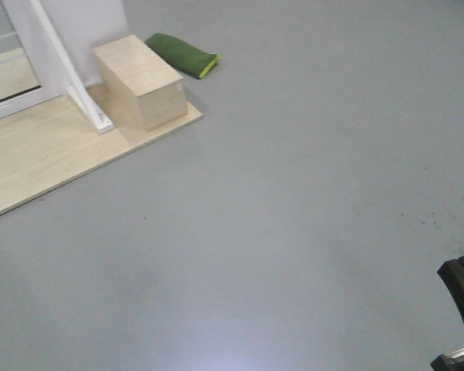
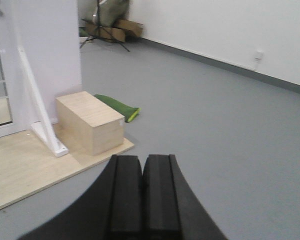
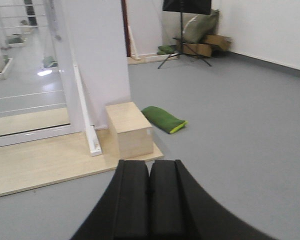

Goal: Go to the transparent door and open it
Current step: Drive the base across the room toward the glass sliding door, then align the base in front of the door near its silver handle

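The transparent door (image 3: 25,70) stood upright at the far left, well apart from the 2 pincers. The left pincer (image 2: 141,162) and right pincer (image 3: 149,165) were closed on nothing; the left one was judged nearer.

Wooden box (image 1: 139,81), perhaps green bag (image 1: 182,54)

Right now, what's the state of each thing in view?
Left hand: shut, empty.
Right hand: shut, empty.
White-framed clear-glass door: looks closed, untouched.
Pale wooden box: upright on the wooden platform.
Green padded bag: lying flat on the grey floor.
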Available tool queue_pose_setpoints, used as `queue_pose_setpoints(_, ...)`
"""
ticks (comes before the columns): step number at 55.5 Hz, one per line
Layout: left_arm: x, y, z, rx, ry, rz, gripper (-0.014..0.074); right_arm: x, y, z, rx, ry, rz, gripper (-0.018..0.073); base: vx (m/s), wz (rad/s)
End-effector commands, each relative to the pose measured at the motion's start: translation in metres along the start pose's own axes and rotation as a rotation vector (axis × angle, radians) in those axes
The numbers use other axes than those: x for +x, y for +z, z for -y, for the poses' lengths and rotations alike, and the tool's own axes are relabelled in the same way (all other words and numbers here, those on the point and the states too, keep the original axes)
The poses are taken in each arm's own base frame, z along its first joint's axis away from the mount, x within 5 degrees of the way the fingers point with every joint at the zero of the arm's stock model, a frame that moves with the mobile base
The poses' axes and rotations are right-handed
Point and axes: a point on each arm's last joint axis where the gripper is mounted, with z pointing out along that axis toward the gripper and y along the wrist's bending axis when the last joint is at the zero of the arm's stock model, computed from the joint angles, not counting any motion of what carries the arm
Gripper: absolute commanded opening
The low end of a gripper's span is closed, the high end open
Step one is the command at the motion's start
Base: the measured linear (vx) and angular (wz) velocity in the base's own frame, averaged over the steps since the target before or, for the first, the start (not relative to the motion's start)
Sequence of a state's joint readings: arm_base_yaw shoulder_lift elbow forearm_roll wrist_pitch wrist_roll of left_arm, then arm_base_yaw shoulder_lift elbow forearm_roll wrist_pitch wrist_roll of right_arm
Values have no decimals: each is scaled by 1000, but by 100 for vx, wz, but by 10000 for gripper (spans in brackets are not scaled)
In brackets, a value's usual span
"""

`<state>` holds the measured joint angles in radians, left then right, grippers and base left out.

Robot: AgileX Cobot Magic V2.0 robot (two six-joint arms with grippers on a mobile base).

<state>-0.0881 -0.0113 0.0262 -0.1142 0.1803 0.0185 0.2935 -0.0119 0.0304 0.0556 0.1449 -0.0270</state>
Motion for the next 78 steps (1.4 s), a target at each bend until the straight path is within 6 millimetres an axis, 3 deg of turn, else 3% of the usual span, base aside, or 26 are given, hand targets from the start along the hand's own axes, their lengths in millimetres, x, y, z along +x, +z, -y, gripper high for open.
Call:
queue_pose_setpoints(1, -15, -3, 1, 4, -10, 120, 0, -8, -1, 1, 10, -5, 96, -1, 47, 75)
queue_pose_setpoints(39, -15, -3, 1, 4, -10, 120, 0, -8, -1, 1, 10, -5, 96, -1, 46, 70)
queue_pose_setpoints(78, -15, -3, 1, 4, -10, 120, 0, -8, -1, 1, 10, -5, 96, -1, 52, 26)
